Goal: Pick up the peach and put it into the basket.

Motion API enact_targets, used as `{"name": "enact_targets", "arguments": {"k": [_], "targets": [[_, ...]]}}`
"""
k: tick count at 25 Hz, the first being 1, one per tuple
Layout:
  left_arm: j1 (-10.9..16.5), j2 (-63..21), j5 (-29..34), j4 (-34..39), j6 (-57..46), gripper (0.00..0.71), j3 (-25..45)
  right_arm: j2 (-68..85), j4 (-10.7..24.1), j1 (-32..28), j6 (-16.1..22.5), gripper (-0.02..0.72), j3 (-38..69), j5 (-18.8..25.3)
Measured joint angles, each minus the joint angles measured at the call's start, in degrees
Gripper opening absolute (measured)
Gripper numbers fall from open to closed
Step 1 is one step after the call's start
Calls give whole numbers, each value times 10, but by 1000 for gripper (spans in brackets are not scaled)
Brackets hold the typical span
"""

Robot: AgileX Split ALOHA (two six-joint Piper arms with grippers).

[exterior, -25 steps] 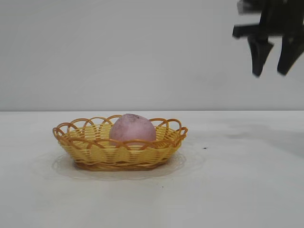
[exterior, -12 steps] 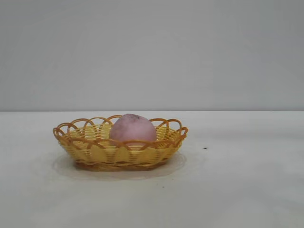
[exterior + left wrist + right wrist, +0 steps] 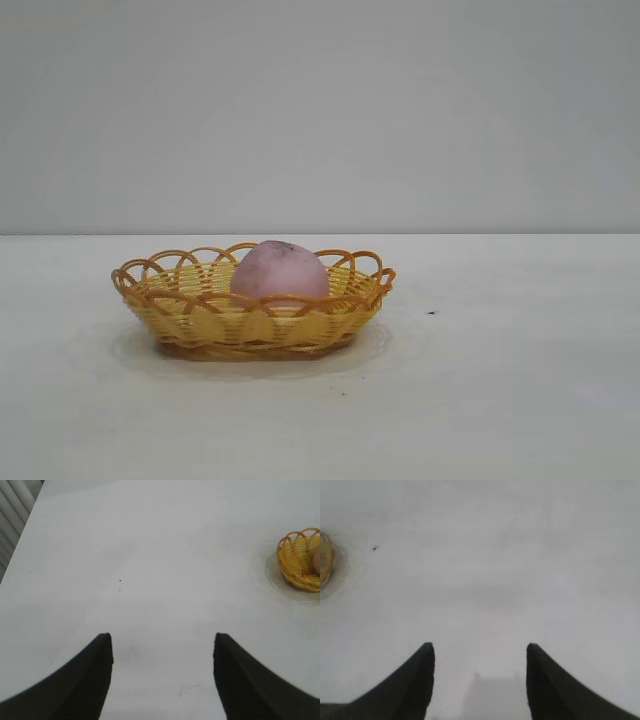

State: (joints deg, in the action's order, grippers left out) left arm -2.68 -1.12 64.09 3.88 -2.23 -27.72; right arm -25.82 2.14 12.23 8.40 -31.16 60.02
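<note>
Here the left end effector (image 3: 160, 650) hangs over bare white surface (image 3: 150, 570), its two dark fingers (image 3: 95, 680) spread wide with nothing between them. In its wrist picture the basket (image 3: 300, 560) sits well apart at the right edge of the frame, and a ribbed grey strip runs down the upper left corner past the surface's edge. The right end effector (image 3: 480, 655) is likewise spread and empty above open surface, with only a sliver of the basket at the left edge of its frame and a small dark speck (image 3: 374, 547) near it. In the exterior picture neither arm shows. The peach (image 3: 279, 271) rests inside the basket, left of centre, with wide free surface all round.
</note>
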Motion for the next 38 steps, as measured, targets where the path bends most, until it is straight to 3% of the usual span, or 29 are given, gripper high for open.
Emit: {"name": "enact_targets", "arguments": {"k": [7, 13, 38], "targets": [[0, 0, 1, 0, 0, 385, 0, 153, -2, 0, -43, 349, 21, 29], [0, 0, 1, 0, 0, 385, 0, 262, -2, 0, -48, 349, 29, 48], [0, 0, 1, 0, 0, 385, 0, 268, -12, -19, -63, 349, 31, 52]]}}
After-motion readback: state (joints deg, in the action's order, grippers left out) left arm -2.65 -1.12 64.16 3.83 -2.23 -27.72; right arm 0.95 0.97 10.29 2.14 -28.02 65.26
